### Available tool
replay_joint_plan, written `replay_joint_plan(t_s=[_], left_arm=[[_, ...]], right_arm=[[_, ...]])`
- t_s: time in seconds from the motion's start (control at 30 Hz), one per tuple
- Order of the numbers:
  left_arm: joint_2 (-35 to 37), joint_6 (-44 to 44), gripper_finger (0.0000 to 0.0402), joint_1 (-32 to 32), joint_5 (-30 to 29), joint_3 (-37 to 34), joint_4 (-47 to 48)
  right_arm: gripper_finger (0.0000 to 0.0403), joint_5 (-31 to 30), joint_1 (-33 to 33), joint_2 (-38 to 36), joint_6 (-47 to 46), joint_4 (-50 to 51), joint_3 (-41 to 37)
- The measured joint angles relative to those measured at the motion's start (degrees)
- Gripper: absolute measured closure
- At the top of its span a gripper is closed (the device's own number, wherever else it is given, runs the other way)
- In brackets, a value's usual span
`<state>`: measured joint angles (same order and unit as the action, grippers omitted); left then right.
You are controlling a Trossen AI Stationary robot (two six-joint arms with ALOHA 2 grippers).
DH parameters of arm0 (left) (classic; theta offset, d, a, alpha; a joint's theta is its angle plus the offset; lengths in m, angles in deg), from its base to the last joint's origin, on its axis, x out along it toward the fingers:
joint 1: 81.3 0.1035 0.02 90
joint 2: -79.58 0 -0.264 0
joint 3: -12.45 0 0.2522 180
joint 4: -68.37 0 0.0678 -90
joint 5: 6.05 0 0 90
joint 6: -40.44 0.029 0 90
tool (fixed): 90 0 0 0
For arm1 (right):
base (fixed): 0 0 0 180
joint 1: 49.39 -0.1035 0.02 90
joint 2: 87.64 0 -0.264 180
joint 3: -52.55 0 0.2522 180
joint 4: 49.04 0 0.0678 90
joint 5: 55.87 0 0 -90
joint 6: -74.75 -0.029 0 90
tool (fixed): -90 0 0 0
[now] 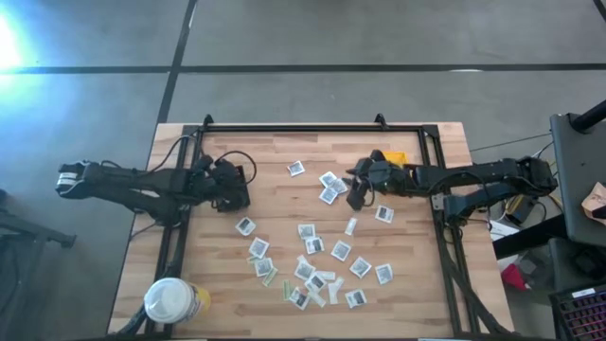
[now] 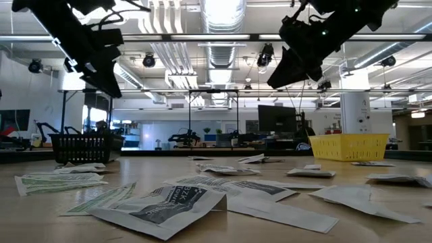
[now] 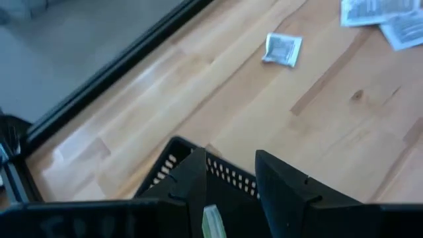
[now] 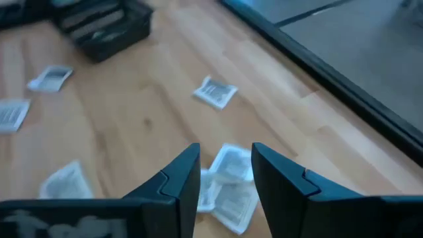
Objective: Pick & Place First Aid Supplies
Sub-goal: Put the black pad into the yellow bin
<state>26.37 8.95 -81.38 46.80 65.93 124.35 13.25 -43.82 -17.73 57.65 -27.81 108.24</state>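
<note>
Most of the work looks undone. Taking the black tray [image 1: 230, 189] at the table's left side as the landmark, the bulk of the first aid supplies [image 1: 312, 260] lie loose on the wooden table [image 1: 417, 294] to the tray's right and nearer the front edge: white squares with grey centres and a few narrow pale strips, some overlapping in a heap by the front. A small cluster of squares [image 1: 330, 187] sits further right of the tray at about its own depth, and a single square [image 1: 296, 169] lies between that cluster and the tray.

The left gripper [image 3: 231, 173] hangs directly over the tray, its fingers apart and nothing clamped between them. In the left wrist view a pale green strip [image 3: 211, 221] shows below the fingers, inside the tray's perforated wall, so at least one item appears to be delivered. How much else the tray holds cannot be made out.

The right gripper [image 4: 226, 168] is well to the right of the tray, above the cluster of squares, with fingers apart and empty; a packet [image 4: 231, 162] lies on the wood just under the gap. The yellow bin [image 1: 394, 158] sits just behind that gripper; its contents are hidden.

My judgement: early stage, roughly two dozen packets left, the right arm is best placed for the next pick
</note>
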Motion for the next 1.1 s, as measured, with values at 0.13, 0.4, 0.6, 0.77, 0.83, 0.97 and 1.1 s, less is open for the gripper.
replay_joint_plan(t_s=[0.13,0.4,0.6,0.77,0.83,0.97,1.1], left_arm=[[0.0,1.7,0.0278,0.0,0.0,0.5,-1.3],[0.0,2.6,0.0278,0.0,5.4,0.5,-1.8],[0.0,4.5,0.0278,0.0,11.5,0.5,-6.6],[0.0,10.0,0.0278,-0.4,12.6,0.4,-15.2],[0.0,11.7,0.0278,-0.7,12.7,0.4,-17.6],[0.0,12.4,0.0278,-1.8,13.7,0.4,-18.7],[0.0,12.4,0.0278,-3.5,13.8,-1.0,-20.9]], right_arm=[[0.0266,4.7,5.2,0.0,-1.2,0.0,1.7],[0.0266,17.0,14.8,0.0,-1.6,1.2,4.5],[0.0266,19.5,18.2,0.9,0.8,7.4,9.9],[0.0266,19.5,20.0,6.6,4.6,17.1,18.0],[0.0266,19.5,20.7,9.5,4.6,20.7,20.9],[0.0266,19.6,21.6,14.9,4.5,27.6,25.5],[0.0266,20.6,21.9,19.3,4.5,30.6,27.9]])
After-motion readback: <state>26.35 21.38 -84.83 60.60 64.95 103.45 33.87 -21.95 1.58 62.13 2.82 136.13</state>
